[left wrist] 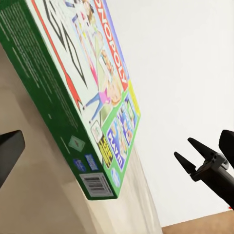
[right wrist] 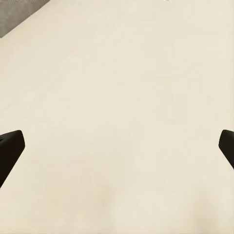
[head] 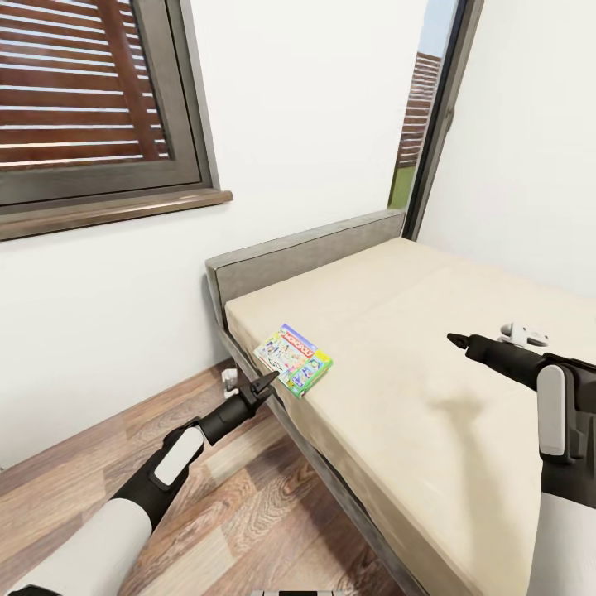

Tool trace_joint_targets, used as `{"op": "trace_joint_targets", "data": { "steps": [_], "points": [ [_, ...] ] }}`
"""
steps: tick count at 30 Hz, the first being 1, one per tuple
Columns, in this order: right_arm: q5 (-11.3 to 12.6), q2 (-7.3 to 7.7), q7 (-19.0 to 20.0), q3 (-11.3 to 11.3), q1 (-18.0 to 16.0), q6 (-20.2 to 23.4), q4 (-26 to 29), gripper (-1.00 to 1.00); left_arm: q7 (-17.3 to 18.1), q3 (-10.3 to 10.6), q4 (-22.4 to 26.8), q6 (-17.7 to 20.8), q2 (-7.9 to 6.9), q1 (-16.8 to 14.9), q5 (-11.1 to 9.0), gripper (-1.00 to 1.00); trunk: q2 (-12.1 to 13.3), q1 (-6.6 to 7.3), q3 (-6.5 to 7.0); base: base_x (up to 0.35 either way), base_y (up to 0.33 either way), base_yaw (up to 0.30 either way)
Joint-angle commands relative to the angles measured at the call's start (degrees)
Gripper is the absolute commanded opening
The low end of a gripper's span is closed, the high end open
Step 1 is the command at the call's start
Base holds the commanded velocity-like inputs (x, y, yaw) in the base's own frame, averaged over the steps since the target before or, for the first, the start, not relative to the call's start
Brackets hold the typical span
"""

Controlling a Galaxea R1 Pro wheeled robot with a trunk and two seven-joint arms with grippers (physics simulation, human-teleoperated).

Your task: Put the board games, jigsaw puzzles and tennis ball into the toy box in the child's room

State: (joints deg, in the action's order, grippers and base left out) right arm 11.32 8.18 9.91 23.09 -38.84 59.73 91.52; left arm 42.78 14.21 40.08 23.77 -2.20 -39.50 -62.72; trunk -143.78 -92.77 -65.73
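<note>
Lying just beyond the left claw (head: 266,382): Monopoly game (head: 294,359).

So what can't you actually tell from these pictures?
- Left pincer, head view: seen end-on beside the board game, so contact can't be judged.
- Board game, left wrist view: its top is cut off by the picture's edge, and the small print on its side is too small to read.
- Right pincer, right wrist view: the fingertips are cut by both edges over the bed.
</note>
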Motion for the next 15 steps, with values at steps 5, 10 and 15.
{"op": "trace_joint_targets", "data": {
  "steps": [5,10,15],
  "points": [
    [0.1,0.00,0.1,0.1,0.0,0.3,0.2,1.00,0.1,0.2,0.0,0.4,-0.13,-0.1,-0.6,1.00,0.0,0.01,-0.05,0.000,0.000,0.000],
    [0.1,-0.01,0.1,0.1,0.0,0.3,0.3,1.00,0.1,0.1,-0.1,0.3,-0.41,-0.2,-0.6,1.00,0.0,0.01,-0.05,0.000,0.000,0.000],
    [0.1,0.01,0.1,0.1,0.0,0.3,0.4,1.00,0.1,0.1,-0.2,0.3,-0.83,-0.4,-0.7,1.00,0.0,0.01,-0.05,0.000,0.000,0.000]
  ]
}}
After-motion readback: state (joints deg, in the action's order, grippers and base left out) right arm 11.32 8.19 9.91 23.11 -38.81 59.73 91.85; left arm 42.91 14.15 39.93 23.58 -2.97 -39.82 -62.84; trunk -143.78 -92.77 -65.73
